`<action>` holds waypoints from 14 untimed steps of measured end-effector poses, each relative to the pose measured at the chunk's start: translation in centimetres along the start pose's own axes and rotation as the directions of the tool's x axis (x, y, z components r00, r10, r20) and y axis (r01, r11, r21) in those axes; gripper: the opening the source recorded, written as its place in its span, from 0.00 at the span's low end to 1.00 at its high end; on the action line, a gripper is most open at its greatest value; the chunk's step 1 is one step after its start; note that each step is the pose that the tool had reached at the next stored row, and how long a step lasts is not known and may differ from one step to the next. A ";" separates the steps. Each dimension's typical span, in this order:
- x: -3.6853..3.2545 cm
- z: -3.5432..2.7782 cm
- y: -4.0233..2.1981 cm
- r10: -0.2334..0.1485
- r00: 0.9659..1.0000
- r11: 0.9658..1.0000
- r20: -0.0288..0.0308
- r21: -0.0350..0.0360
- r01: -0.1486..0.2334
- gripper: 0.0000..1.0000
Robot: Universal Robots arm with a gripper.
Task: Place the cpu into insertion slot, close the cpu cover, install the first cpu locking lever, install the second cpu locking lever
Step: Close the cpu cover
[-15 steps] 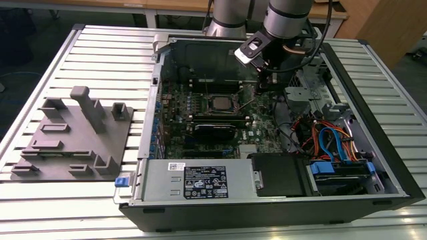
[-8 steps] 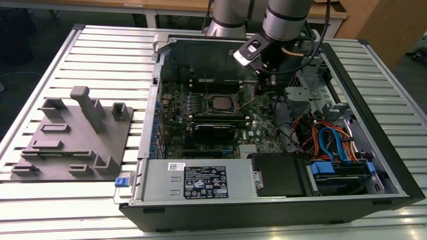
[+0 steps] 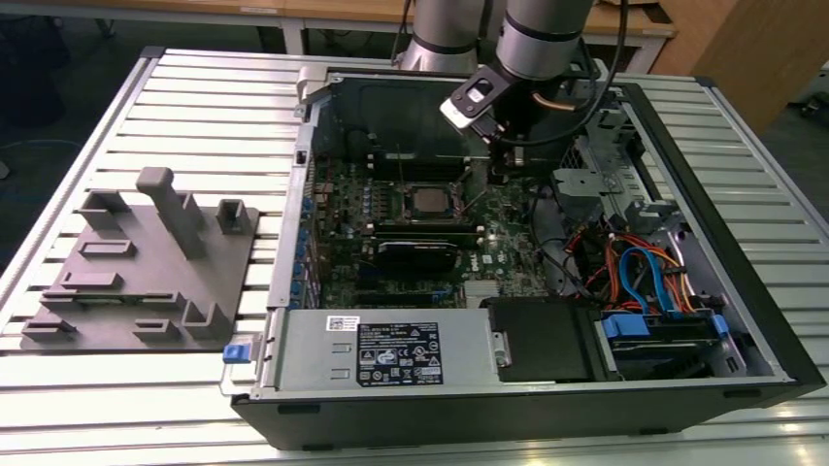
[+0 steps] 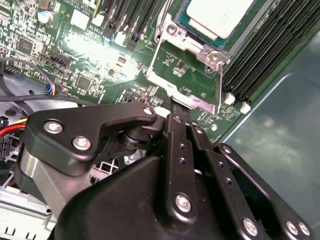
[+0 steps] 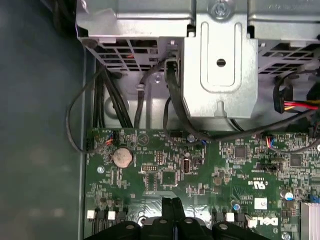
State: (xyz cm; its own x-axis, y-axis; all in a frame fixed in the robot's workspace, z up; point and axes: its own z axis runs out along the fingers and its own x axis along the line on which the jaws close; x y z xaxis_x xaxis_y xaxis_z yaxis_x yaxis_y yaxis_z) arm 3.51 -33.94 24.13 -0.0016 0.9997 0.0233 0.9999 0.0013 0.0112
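Gripper [image 4: 175,111] jaws looked shut w/ nothing seen between, tips at free edge of raised cpu cover [image 4: 187,96]: thin, stiff, light metal, prob. best pushed there.

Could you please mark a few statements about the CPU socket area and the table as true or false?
1. The cpu sits in the insertion slot. True.
2. The cpu cover is closed over the chip. False: it is swung open, and green board shows through its window.
3. The gripper has its jaws wide open. False: they are shut together, with the tips at the cover's far edge.
4. A grey fixture tray lies beside the computer case, on the exterior view's left. True.
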 end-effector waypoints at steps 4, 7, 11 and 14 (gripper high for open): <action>0.00 0.01 -0.33 0.000 1.000 1.000 0.000 0.000 0.000 0.11; 0.00 0.01 -0.41 0.000 1.000 1.000 0.000 0.000 0.000 0.11; 0.00 0.01 -0.86 0.000 1.000 1.000 0.000 0.000 0.000 0.11; 0.00 0.01 -0.93 0.000 1.000 1.000 0.000 0.000 0.000 0.11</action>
State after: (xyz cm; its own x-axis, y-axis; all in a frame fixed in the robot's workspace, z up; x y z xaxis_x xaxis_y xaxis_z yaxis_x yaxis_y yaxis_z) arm 2.59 -33.94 24.12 -0.0016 0.9997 0.0232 0.9999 0.0013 0.0111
